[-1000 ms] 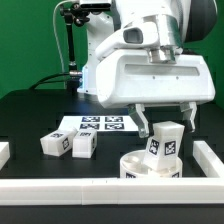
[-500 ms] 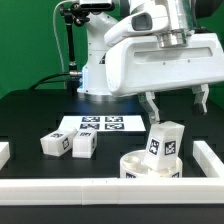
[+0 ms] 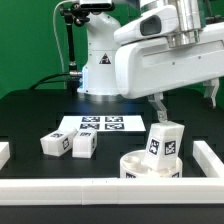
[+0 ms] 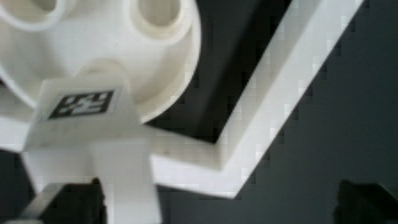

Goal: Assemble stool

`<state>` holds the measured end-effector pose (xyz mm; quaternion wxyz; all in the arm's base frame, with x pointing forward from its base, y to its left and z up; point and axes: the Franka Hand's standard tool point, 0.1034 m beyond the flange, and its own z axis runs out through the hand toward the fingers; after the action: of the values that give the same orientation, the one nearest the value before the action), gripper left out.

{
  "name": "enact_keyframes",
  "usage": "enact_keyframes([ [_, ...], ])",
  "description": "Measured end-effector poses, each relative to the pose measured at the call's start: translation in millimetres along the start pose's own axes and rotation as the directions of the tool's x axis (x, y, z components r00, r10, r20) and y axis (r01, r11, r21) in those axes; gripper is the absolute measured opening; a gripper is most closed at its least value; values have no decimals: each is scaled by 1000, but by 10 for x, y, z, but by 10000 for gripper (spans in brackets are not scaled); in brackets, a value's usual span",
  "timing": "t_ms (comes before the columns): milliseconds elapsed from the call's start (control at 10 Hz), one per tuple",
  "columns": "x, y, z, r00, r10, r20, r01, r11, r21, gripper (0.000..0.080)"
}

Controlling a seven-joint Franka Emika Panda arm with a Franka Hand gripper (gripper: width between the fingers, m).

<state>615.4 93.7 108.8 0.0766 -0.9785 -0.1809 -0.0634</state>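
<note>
The round white seat point(image 3: 150, 166) lies at the front of the exterior view's right, next to the border rails. One white leg point(image 3: 165, 142) with marker tags stands upright, slightly tilted, in the seat. Two loose legs point(image 3: 54, 144) point(image 3: 85, 145) lie on the table to the exterior view's left. My gripper point(image 3: 185, 98) hangs open and empty above the upright leg, clear of it. In the wrist view my gripper point(image 4: 214, 205) is open, with the seat point(image 4: 125, 50) and the tagged leg point(image 4: 80, 105) below it.
The marker board point(image 3: 100, 125) lies flat behind the loose legs. White border rails run along the front point(image 3: 90, 187) and the exterior view's right point(image 3: 210, 155); a rail corner shows in the wrist view point(image 4: 311, 60). The robot base point(image 3: 95, 70) stands behind.
My gripper has risen and shifted to the exterior view's right, away from the upright leg. The leg stays standing in the seat. The loose legs have not moved.
</note>
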Motion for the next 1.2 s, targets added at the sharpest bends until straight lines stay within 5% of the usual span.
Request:
enact_keyframes([
  [200, 76, 64, -29, 995, -88, 49, 88, 996, 0, 649],
  [400, 196, 180, -56, 970, -243, -25, 242, 969, -40, 649],
  [800, 165, 186, -36, 936, -351, -12, 350, 936, -40, 649],
  [1000, 156, 211, -32, 869, -496, 1, 495, 868, -46, 649],
  [1200, 202, 273, -36, 724, -690, 11, 688, 721, -85, 649],
])
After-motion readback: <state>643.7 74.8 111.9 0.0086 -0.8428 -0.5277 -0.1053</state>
